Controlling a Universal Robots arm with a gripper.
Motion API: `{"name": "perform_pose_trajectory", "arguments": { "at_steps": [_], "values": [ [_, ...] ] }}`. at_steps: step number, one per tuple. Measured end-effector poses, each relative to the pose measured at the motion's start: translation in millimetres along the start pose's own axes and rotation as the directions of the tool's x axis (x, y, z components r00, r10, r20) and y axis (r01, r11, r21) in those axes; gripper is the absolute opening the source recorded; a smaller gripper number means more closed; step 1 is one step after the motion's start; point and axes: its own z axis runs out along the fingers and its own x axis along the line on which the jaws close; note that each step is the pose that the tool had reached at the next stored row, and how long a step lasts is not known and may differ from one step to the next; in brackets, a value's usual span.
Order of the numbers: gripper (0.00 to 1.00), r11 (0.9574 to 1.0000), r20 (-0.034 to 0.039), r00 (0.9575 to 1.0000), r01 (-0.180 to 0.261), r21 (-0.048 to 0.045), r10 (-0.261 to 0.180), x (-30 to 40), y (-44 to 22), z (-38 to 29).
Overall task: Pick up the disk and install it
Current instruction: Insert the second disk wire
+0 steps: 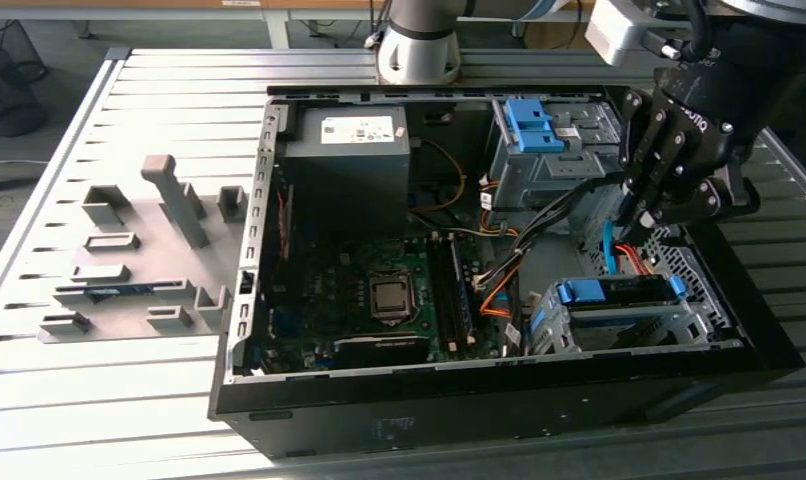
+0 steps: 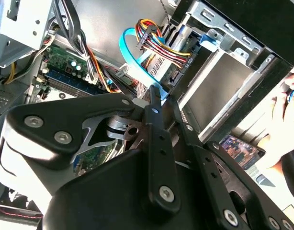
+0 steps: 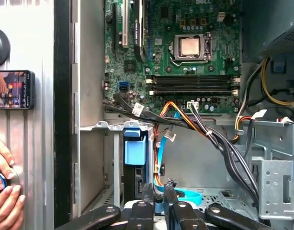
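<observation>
Open computer case (image 1: 263,250) fills mid-frame of the exterior view on the tabletop (image 1: 56,400); end effector (image 1: 639,218) at right, fingers slightly apart, empty; the disk (image 1: 622,293) apparently caged just below it, long axis left-right

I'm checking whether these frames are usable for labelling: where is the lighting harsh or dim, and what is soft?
Exterior view: slatted table evenly bright, the case interior dim. Second wrist view: the claw looms close and slightly soft, and a hand is overexposed. First wrist view: motherboard crisp and evenly lit.
</observation>
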Motion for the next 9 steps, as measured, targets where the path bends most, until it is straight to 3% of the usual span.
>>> {"name": "perform_pose_trajectory", "arguments": {
  "at_steps": [3,9],
  "values": [
    [0.24,1.0,-0.0056,1.0,0.0,0.0001,0.0,-0.4,-0.4,4.0],
    [0.16,1.0,-0.0066,1.0,0.0,0.0002,0.0,-0.9,-0.8,8.9]
  ]
}}
